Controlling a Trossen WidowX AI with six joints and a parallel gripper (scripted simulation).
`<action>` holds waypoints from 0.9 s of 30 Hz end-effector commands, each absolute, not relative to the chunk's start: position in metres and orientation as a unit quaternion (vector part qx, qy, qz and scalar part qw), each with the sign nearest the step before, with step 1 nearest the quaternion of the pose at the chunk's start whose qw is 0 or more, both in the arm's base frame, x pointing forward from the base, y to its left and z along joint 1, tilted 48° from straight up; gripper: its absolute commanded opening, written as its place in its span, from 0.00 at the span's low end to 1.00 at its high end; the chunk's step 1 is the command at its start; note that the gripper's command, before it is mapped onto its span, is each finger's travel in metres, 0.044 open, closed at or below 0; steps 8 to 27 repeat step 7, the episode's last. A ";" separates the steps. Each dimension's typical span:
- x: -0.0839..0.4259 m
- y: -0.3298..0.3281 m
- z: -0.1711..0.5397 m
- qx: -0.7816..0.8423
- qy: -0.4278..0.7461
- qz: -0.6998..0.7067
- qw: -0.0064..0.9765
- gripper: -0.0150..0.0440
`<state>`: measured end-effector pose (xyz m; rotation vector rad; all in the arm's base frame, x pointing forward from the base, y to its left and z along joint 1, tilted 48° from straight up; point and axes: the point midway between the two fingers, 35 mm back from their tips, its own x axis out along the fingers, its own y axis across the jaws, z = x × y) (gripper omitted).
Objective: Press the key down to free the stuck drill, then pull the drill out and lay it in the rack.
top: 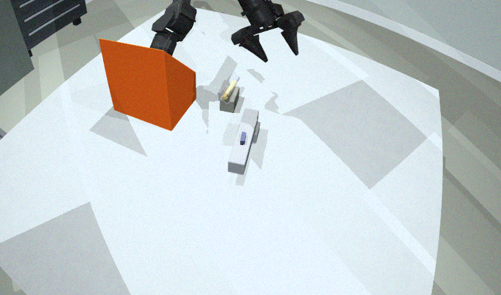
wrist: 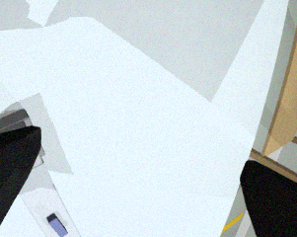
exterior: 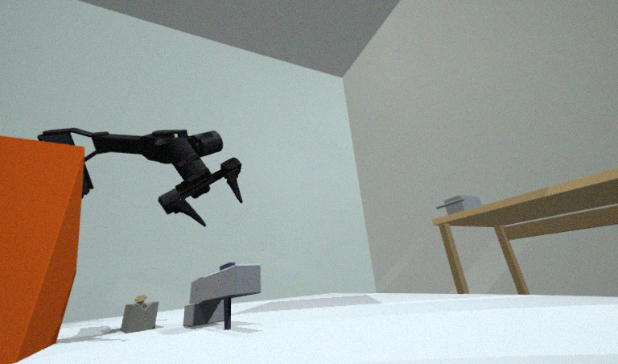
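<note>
The drill (top: 230, 89) (exterior: 141, 298), yellow with a pale grey end, lies tilted on top of the small grey rack (top: 227, 106) (exterior: 136, 320), in its notch. The long grey block (top: 241, 153) (exterior: 245, 280) (wrist: 41, 199) stands nearer the top camera. The blue key (top: 242, 138) (exterior: 227, 266) (wrist: 58, 226) stands a little above the block's top, and a dark blue post shows below the block in the exterior view. My gripper (top: 281, 57) (exterior: 223, 213) (wrist: 146, 154) is open and empty, tilted, high above the table and away from both drill and key.
A large orange box (top: 138, 81) (exterior: 34, 232) stands left of the rack and hides part of the arm. The white table (top: 207, 218) carries these things. A wooden bench (exterior: 546, 200) and a dark drawer cabinet (top: 47, 7) stand beyond it.
</note>
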<state>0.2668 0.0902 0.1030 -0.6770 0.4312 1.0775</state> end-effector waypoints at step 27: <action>0.331 -0.046 0.141 -0.228 0.212 0.257 0.915 1.00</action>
